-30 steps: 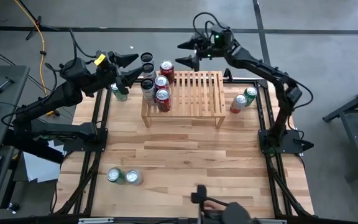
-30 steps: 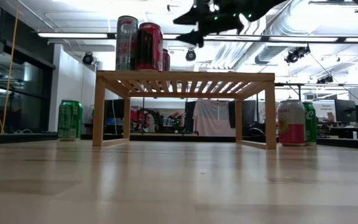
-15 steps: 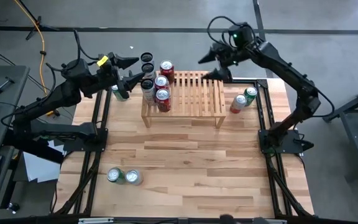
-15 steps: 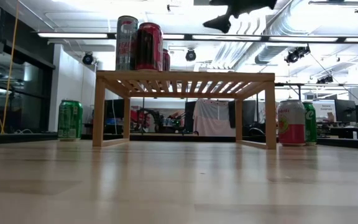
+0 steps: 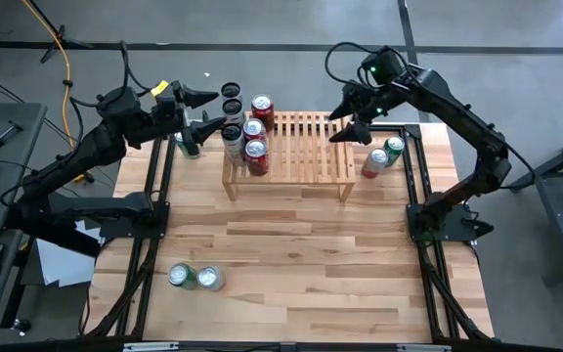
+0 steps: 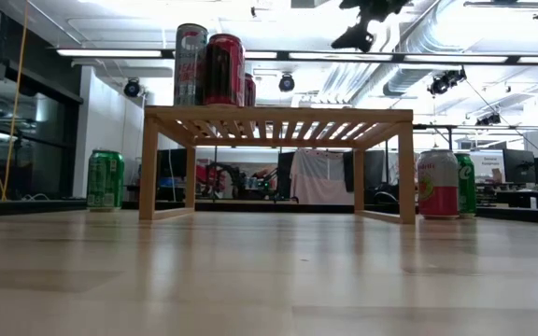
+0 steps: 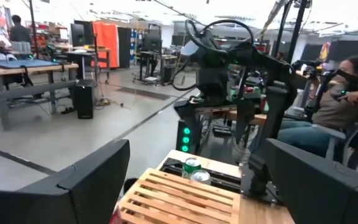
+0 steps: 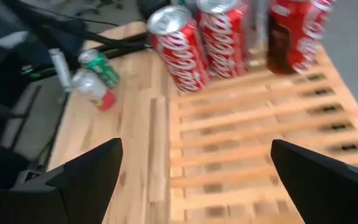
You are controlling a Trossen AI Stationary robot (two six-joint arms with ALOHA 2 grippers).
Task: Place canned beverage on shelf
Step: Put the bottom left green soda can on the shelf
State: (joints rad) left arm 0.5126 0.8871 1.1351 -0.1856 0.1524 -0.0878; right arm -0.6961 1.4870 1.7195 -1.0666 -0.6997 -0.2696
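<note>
Hovering left gripper (image 5: 203, 110) released, empty, beside shelf (image 5: 311, 147) left end | six cans (image 5: 249, 132) upright on shelf's left part | right gripper (image 5: 352, 112) released above shelf's right end, nearer arm | pink can (image 5: 374, 162), green can (image 5: 393, 149) upright on counter (image 5: 291, 264) just right of it.

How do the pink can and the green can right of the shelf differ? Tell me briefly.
Colour: the pink can is pink and white; the green can is green. Place: the pink can stands nearer the shelf; the green can is partly hidden behind it in the low view. Both stand upright on the table, not on the shelf.
</note>
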